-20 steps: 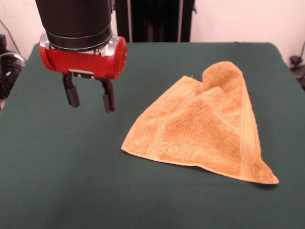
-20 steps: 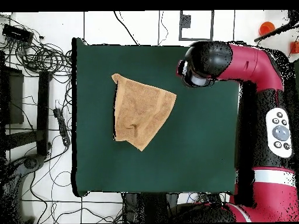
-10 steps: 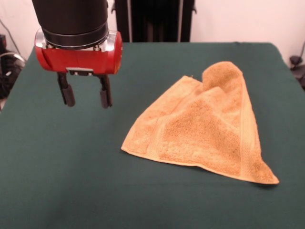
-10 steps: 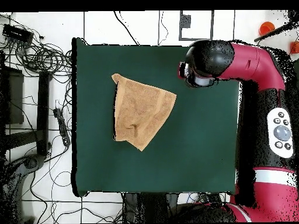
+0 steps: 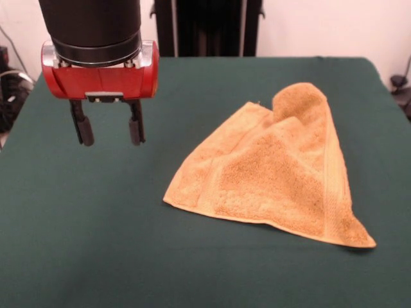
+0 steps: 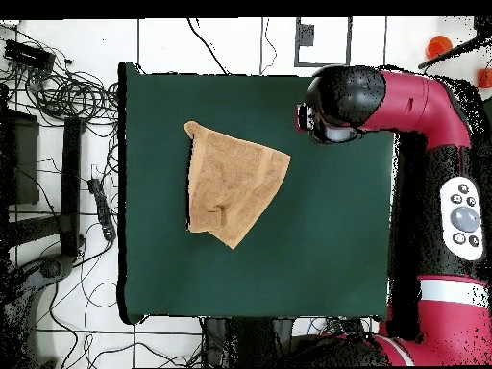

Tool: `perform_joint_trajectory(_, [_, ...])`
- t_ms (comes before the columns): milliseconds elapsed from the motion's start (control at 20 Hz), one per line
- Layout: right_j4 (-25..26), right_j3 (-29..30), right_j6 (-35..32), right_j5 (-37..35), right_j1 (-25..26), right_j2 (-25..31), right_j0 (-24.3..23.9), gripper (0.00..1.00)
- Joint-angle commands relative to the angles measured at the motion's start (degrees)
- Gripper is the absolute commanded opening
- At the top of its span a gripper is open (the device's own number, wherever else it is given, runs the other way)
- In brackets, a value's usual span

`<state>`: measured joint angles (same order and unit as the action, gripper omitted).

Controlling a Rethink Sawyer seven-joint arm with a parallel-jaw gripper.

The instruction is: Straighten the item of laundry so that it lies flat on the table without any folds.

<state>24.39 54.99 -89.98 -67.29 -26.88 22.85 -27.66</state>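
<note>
Spreading under everything is the desk [image 5: 77, 244], covered in dark green cloth. On it, well apart from the hand and off to its side in the front view, lies the towel [image 5: 276, 173], folded over itself into a rough triangle with one raised hump at its far end. Flattening appears not yet begun; every fold remains. The hand [image 5: 108, 130] hangs above bare cloth, fingers parted, holding nothing.

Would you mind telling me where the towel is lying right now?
In the front view the towel lies right of centre on the table, apart from the gripper.
</note>
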Motion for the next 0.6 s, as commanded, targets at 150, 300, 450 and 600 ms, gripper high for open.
perform_joint_trajectory(150, [-0.2,2.1,13.4,-4.7,-1.4,4.0,1.4,1.00])
perform_joint_trajectory(300, [-0.9,3.0,9.9,-3.8,-1.7,3.3,1.8,1.00])
perform_joint_trajectory(450, [-0.7,2.9,8.5,-2.9,-1.8,2.8,2.0,1.00])
perform_joint_trajectory(600, [-0.6,3.3,6.9,-0.3,-1.9,2.6,1.7,1.00])
